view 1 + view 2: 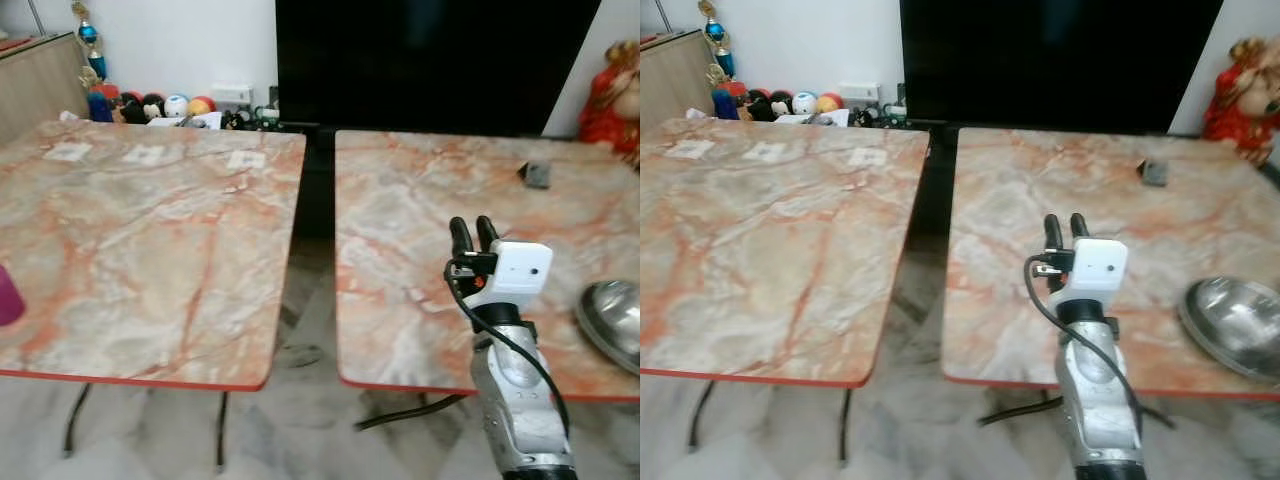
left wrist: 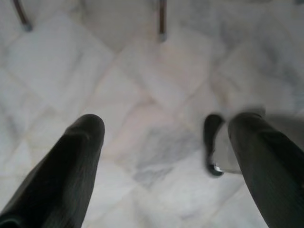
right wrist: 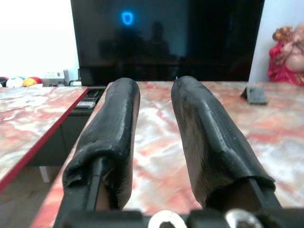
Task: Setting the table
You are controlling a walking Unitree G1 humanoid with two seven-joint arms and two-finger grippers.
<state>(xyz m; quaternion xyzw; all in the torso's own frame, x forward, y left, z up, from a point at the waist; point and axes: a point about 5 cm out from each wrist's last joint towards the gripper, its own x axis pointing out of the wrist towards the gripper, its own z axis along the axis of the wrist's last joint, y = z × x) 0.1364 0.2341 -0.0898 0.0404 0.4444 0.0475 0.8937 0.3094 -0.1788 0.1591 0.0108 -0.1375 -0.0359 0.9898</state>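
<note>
My right gripper (image 1: 473, 234) is raised over the near part of the right marble table (image 1: 400, 200). Its two black fingers (image 3: 114, 128) point away from me. They stand open with a clear gap between them and nothing held. A steel bowl (image 1: 612, 320) lies on that table at its right edge, to the right of the gripper and apart from it. At the left edge of the left marble table (image 1: 150, 250) a purple cup (image 1: 8, 295) peeks in. My left gripper (image 2: 166, 137) hangs open above the marble floor.
A gap of floor (image 1: 315, 300) separates the two tables. A small dark grey object (image 1: 537, 175) lies at the far right of the right table. White paper pieces (image 1: 145, 154) lie on the left table. Behind are a black TV (image 1: 430, 60), a red figurine (image 1: 612, 95) and toys (image 1: 150, 105).
</note>
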